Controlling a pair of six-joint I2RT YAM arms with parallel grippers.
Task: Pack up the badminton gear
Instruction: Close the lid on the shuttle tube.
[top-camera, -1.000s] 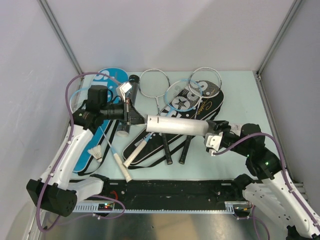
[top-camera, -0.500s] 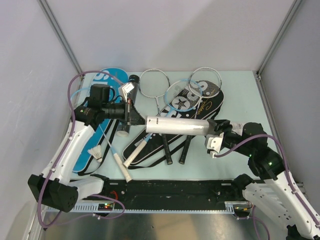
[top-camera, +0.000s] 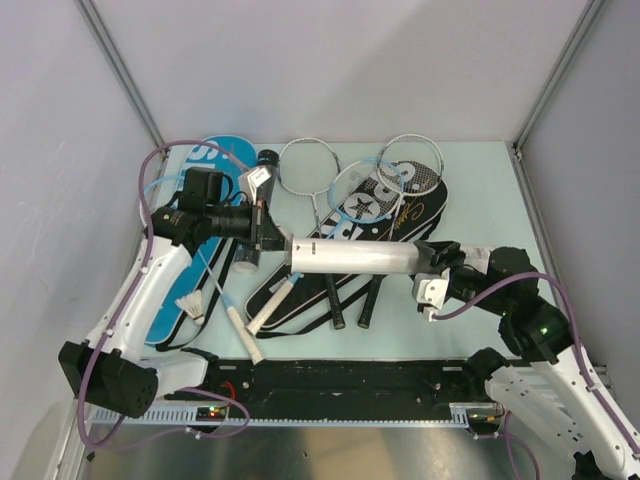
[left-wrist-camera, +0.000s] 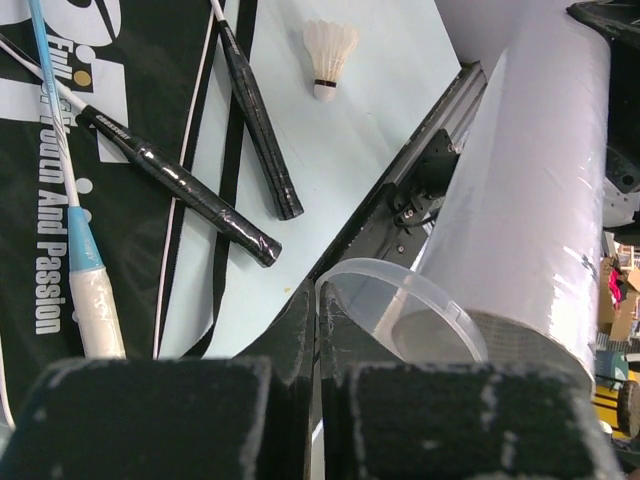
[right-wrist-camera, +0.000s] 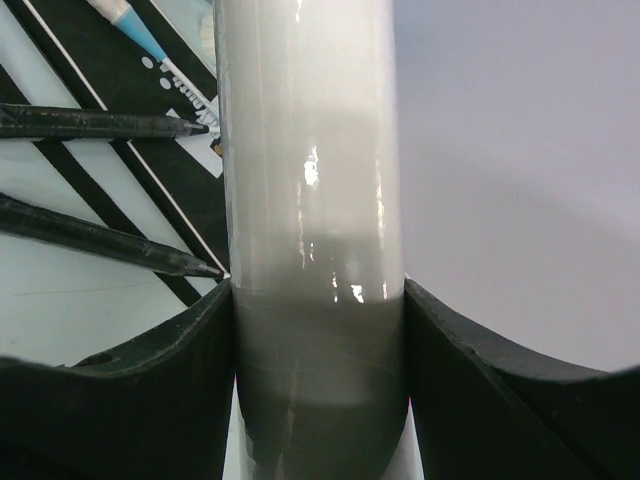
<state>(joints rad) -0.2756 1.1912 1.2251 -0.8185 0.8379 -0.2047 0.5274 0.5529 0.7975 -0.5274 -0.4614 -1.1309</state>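
A white shuttle tube (top-camera: 352, 257) hangs level above the black racket bag (top-camera: 300, 300). My right gripper (top-camera: 428, 268) holds its right end, and its fingers (right-wrist-camera: 180, 380) press both sides of the tube (right-wrist-camera: 310, 180). My left gripper (top-camera: 272, 238) is shut on the rim of a clear plastic lid (left-wrist-camera: 400, 315) and holds it at the tube's open left end (left-wrist-camera: 530, 200). A white shuttlecock (top-camera: 190, 305) lies on the blue bag (top-camera: 205, 160). Several rackets (top-camera: 320, 170) lie across the black bag.
A shuttle tube (top-camera: 262, 168) lies behind my left gripper, partly hidden by it. Two black racket handles (left-wrist-camera: 185, 195) and a white-gripped one (left-wrist-camera: 95, 310) cross the bag below the lid. Frame posts and grey walls close in the table (top-camera: 480, 190).
The tube has shifted a little left and my left gripper has edged right, so the lid and the tube's open end are now closer together.
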